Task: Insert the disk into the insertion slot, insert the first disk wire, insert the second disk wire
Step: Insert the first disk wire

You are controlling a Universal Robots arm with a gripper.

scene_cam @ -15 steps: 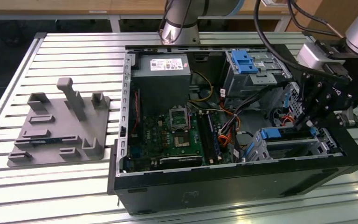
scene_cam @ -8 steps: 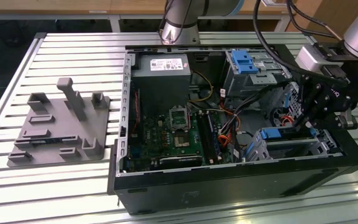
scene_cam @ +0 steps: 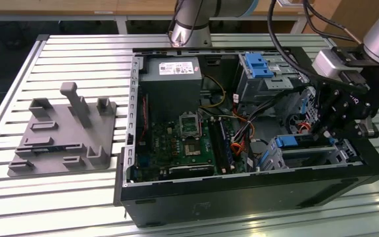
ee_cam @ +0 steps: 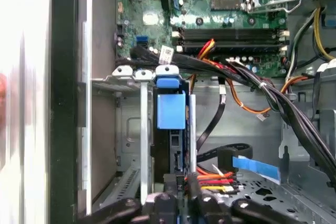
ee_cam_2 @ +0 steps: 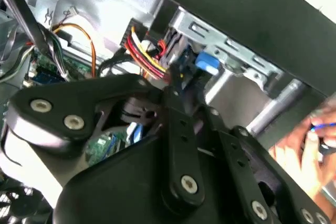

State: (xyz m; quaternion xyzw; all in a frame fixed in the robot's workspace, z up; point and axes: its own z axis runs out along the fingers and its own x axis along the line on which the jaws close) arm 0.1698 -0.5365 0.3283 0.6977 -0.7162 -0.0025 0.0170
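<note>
disk (ee_cam: 170,111) seated in insertion slot (ee_cam: 143,129), inside open computer case (scene_cam: 242,192), fingers (ee_cam_2: 177,124) clamped on red-yellow disk wire (ee_cam_2: 147,56)

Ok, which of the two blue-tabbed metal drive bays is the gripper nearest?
The low silver sheet-metal cage holding the blue-framed disk, right beside the black gripper; the taller grey bay with the blue latch stands apart.

Grey fixture plate (scene_cam: 51,148) on slatted table (scene_cam: 77,54); green motherboard (scene_cam: 176,143) inside case (scene_cam: 242,191).

Looking down on the open computer case (scene_cam: 255,186) in the exterior view, close on its disk (ee_cam: 170,111) (ee_cam_2: 207,62) in both wrist views.
</note>
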